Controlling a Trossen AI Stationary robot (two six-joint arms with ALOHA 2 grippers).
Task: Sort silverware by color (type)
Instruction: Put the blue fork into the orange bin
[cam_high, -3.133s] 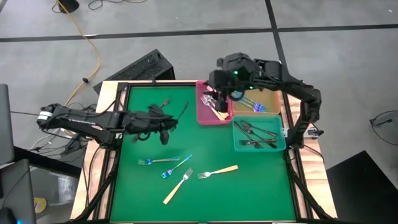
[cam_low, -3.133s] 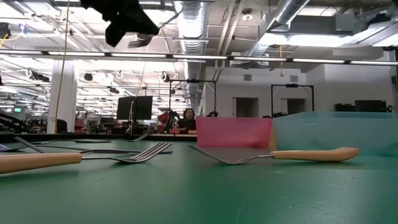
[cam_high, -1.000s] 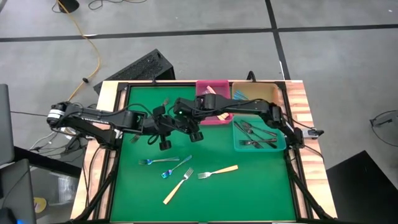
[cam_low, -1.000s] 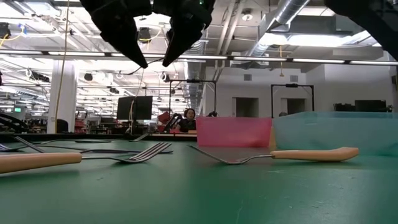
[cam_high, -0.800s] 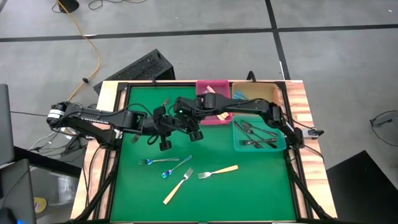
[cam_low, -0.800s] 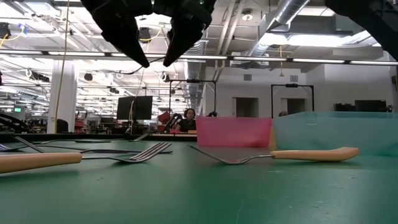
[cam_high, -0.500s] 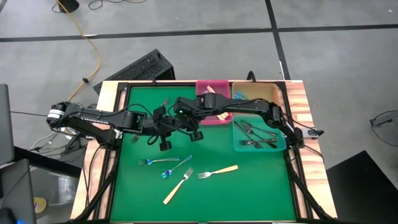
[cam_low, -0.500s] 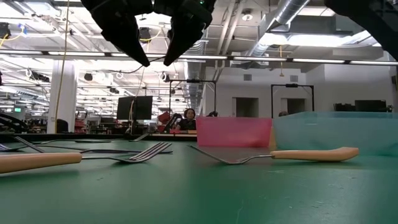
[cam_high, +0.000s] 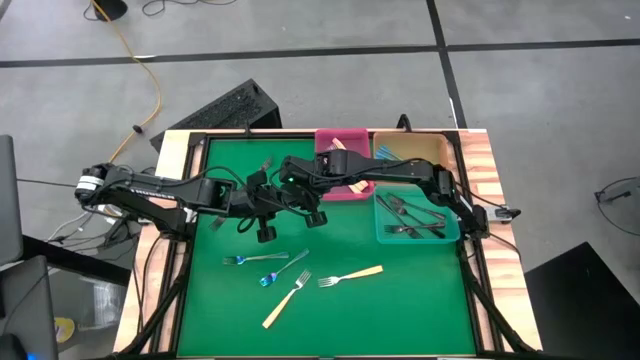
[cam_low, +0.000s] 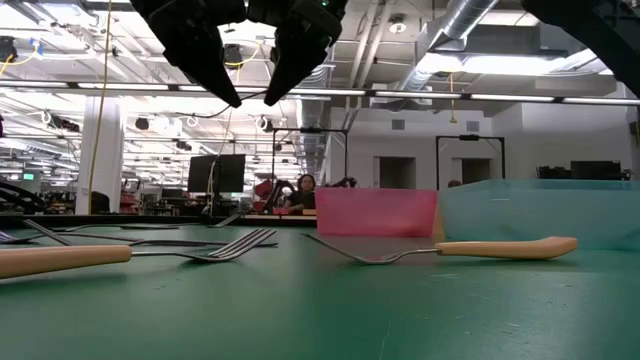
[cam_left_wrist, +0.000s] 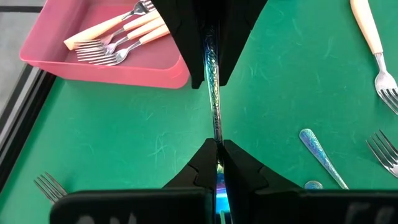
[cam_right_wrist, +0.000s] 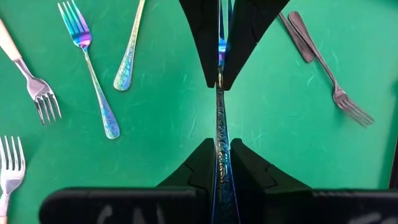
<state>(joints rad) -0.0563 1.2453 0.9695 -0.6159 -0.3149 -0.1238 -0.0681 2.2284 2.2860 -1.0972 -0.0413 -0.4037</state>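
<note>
An iridescent blue fork (cam_left_wrist: 213, 106) hangs in the air over the green mat (cam_high: 330, 240), spanning my two grippers at the mat's middle left. My left gripper (cam_left_wrist: 217, 149) is shut on one end and my right gripper (cam_right_wrist: 219, 155) on the other, the two facing tip to tip, left gripper (cam_high: 272, 197) beside right gripper (cam_high: 291, 193). Two more blue forks (cam_high: 240, 260) (cam_high: 283, 268) and two tan-handled forks (cam_high: 288, 298) (cam_high: 350, 276) lie flat on the mat nearer the front. A dark fork (cam_high: 265, 163) lies near the far edge. My left gripper pinches one end of the blue fork (cam_left_wrist: 217, 144) between its two fingers, which slant down and lie along the fork; which part it has is hidden by the fingers. The fork is clear of the mat. My right gripper pinches the fork's patterned handle (cam_right_wrist: 219, 134) between its two fingers, slanting down from the table's right, opposite the left gripper. The fingers lie along the handle. The fork bridges the two grippers in a straight line above the mat.
A pink tray (cam_high: 325, 185) with tan-handled forks, a tan tray (cam_high: 412, 175) with blue forks and a teal tray (cam_high: 450, 225) with dark forks stand at the far right. A raised black frame (cam_high: 190, 260) rims the mat.
Over the last second both arms have kept still, with the blue fork held between them. A few seconds ago my right gripper was over the pink tray and has since come toward the left gripper.
</note>
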